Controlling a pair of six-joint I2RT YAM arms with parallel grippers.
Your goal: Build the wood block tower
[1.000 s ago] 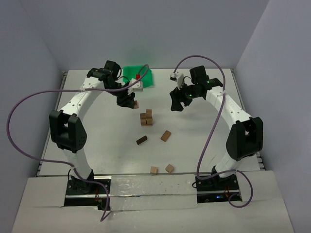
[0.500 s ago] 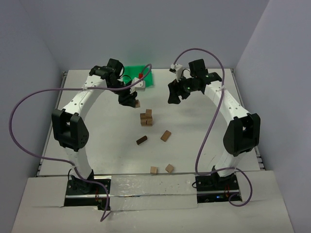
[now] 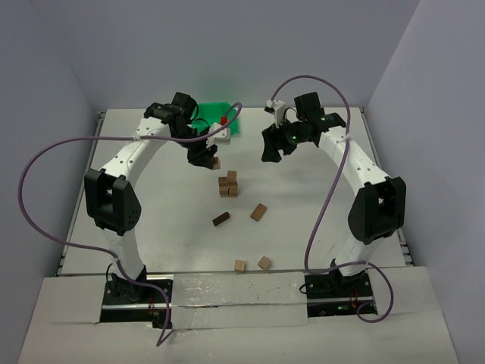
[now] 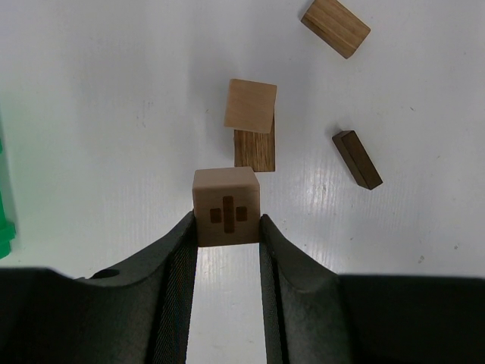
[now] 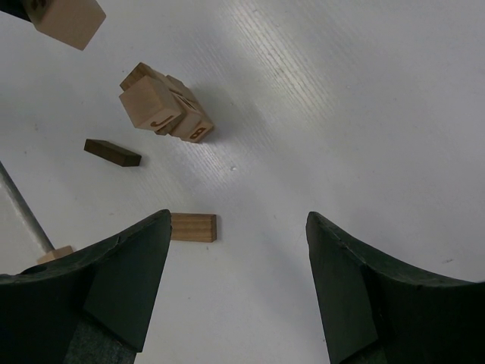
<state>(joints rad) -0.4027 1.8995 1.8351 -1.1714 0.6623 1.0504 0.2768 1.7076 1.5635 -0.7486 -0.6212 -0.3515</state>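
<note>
The wood block tower (image 3: 228,184) is a small stack of tan blocks near the table's middle. The left wrist view shows it as a tan cube (image 4: 251,106) on a darker block (image 4: 255,150), and the right wrist view as a leaning cluster (image 5: 163,106). My left gripper (image 3: 204,157) hangs just behind and left of the stack. It is shut on a tan cube with a dark cross mark (image 4: 226,216). My right gripper (image 3: 273,152) hovers to the stack's right with its jaws wide apart and nothing between them (image 5: 239,224).
A tan bar (image 3: 259,212) and a dark brown bar (image 3: 221,219) lie in front of the stack. Two tan cubes (image 3: 240,265) (image 3: 264,262) sit near the front edge. A green bin (image 3: 216,120) stands at the back behind my left gripper.
My left gripper has drifted slightly right with the cube still in it. My right gripper has pulled back a little toward the rear and stays open.
</note>
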